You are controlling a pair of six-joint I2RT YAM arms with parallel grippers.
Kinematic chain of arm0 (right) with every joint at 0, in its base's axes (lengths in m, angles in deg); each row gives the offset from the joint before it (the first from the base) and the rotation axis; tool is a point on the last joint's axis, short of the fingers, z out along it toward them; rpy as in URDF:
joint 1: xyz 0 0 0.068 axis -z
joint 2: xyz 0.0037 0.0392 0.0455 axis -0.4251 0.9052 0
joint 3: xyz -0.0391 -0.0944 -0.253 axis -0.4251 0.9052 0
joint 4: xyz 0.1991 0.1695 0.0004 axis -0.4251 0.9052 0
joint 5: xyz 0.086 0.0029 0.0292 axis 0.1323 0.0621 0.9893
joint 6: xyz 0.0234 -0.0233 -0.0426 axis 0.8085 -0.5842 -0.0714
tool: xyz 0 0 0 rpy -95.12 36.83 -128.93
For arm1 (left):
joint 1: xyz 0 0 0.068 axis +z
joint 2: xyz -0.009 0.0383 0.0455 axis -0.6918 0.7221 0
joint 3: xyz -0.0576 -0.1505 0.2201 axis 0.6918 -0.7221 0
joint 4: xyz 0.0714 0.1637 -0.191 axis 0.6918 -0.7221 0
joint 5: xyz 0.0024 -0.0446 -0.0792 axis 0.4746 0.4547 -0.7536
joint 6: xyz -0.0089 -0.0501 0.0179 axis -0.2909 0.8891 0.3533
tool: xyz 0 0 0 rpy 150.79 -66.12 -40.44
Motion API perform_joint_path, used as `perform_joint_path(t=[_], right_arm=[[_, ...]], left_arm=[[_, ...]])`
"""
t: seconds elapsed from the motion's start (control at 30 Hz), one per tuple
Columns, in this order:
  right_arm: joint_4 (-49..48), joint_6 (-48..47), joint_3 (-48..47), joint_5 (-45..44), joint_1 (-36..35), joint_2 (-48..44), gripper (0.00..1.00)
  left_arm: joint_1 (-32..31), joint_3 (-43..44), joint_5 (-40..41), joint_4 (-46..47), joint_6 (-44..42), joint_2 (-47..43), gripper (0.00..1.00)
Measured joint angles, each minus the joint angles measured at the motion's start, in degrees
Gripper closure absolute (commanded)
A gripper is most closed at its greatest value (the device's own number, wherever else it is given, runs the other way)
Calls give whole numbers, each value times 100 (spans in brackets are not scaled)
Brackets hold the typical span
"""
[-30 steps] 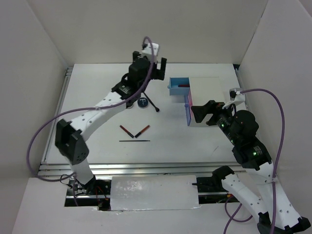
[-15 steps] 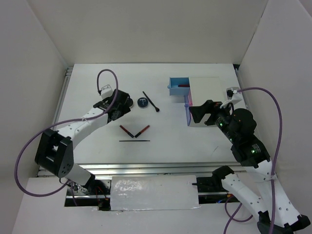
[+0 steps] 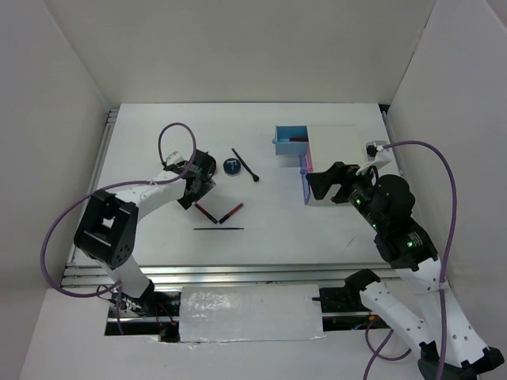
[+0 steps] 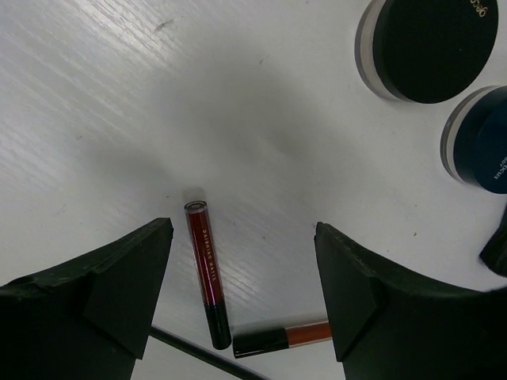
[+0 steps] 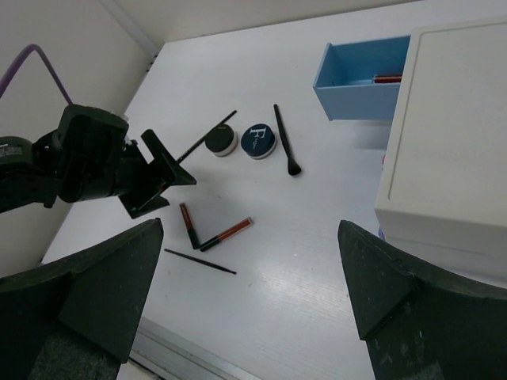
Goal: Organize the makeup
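Below the left hand [image 4: 242,231], slim red-and-black stick [image 4: 207,273]

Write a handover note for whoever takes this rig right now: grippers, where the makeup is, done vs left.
Grippers: left gripper open and empty, low over the two red-and-black sticks. The right gripper is open and empty, hovering beside the white box.
On the white table: the sticks with their ends close together, a thin black pencil just in front of them, a round black compact next to a blue-topped round compact, and a black brush.
Done: one red stick lies in the open blue drawer.
Left: everything on the table; the sticks look like the next pick.
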Motion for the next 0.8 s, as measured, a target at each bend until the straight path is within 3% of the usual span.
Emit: perform_joint_path(t=[0.17,0.43,0.8], right_arm=[[0,0,2,52,0,7,0],[0,2,2,52,0,9,0],[0,2,2,46,0,-11,0]], left_arm=[[0,0,-151,-7,251,223,21],[-2,-33,-284,-138,448,516,22],[-2,-72,-214,-310,538,516,54]])
